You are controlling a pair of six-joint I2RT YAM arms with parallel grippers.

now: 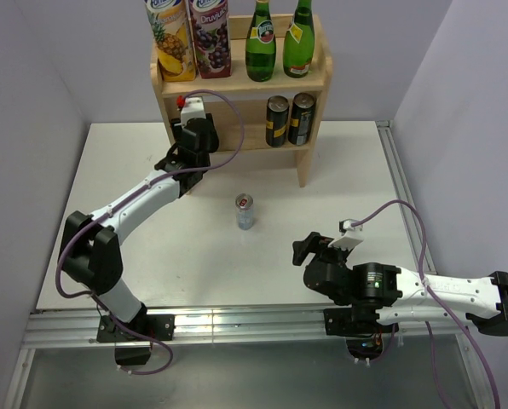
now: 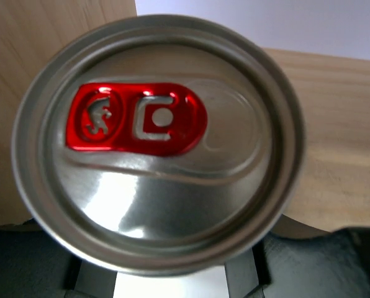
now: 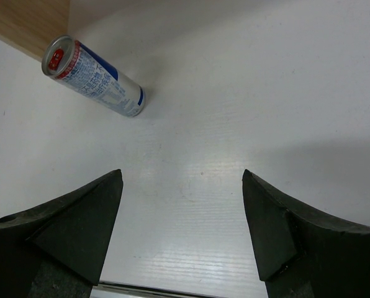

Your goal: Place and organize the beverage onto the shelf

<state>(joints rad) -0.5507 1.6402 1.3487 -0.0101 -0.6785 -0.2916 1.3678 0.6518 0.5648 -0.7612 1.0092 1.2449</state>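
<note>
Shelving a can
Left pincer (image 1: 193, 128) is clenching a red-tab can (image 2: 157, 143) at the shelf's (image 1: 309, 162) lower tier, next needing an upright set-down; a second can (image 1: 245, 211) is waiting mid-worktop (image 1: 118, 187); right pincer (image 3: 182, 177) is idling, released.

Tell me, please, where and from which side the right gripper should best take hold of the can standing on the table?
Grip the can mid-body, probably coming in level from its near right. It stands upright, slim and round, apart from everything else, so the jaws can close across its width. The right gripper is open and faces it.
</note>
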